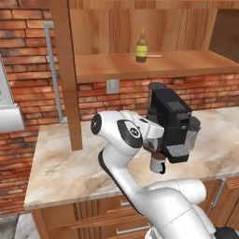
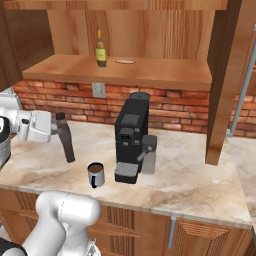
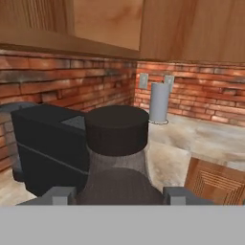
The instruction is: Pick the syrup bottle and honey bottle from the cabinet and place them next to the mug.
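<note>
One bottle down from the cabinet (image 2: 150, 75), one left up there. Syrup bottle (image 2: 65, 140) sits in the end effector (image 2: 54, 126), jaws clamped on its upper body below the cap; hand view looks forward past the black cap, fingertips (image 3: 57, 195) either side. Bottle hangs roughly upright, slightly tilted, its base well above the bench (image 2: 200, 175).

Landmark: mug (image 2: 95, 174).
- Syrup bottle: left of mug in the right base view, near but apart.
- Coffee machine (image 2: 131, 137): just right of mug, behind it.
- Honey bottle (image 2: 101, 50): on the cabinet shelf, up and behind mug, upright, beside a small flat disc (image 2: 125, 61).

Step in hand, as I judge it: setting syrup down by the mug. To do well: level the bottle before release, lower until base bears fully on bench, keep clear gap from mug's handle side, open jaws only once seated, then lift straight up past the cap. Tall narrow bottle looks tip-prone; sideways exit risks a topple.
</note>
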Controlling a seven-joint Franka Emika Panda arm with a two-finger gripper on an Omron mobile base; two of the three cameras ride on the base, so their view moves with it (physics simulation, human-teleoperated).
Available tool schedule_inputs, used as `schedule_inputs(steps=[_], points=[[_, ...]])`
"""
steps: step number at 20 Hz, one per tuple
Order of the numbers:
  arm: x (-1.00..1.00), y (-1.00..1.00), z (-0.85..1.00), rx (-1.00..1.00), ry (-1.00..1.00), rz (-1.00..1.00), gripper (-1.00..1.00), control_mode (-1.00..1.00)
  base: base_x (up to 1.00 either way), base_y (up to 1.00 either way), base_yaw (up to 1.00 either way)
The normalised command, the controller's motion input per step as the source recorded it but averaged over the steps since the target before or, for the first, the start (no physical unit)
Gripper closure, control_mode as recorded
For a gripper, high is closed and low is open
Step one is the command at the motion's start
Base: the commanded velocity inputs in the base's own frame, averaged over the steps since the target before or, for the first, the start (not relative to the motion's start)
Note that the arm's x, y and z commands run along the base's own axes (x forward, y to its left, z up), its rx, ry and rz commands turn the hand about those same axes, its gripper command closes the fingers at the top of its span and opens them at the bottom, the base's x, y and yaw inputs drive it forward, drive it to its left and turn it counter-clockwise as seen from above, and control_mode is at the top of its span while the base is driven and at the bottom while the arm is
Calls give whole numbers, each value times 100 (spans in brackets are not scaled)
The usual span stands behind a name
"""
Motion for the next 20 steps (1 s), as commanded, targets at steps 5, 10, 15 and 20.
schedule_inputs(steps=[5, 10, 15, 20], points=[[0, 0, -35, 0, 0, -9, 100, -100, 0, 0, 0], [0, 0, -40, 0, 0, -8, 100, -100, 0, 0, 0], [0, 0, -40, 0, 0, -6, 100, -100, 0, 0, 0], [0, 0, -31, 0, 0, -5, 100, -100, 0, 0, 0]])
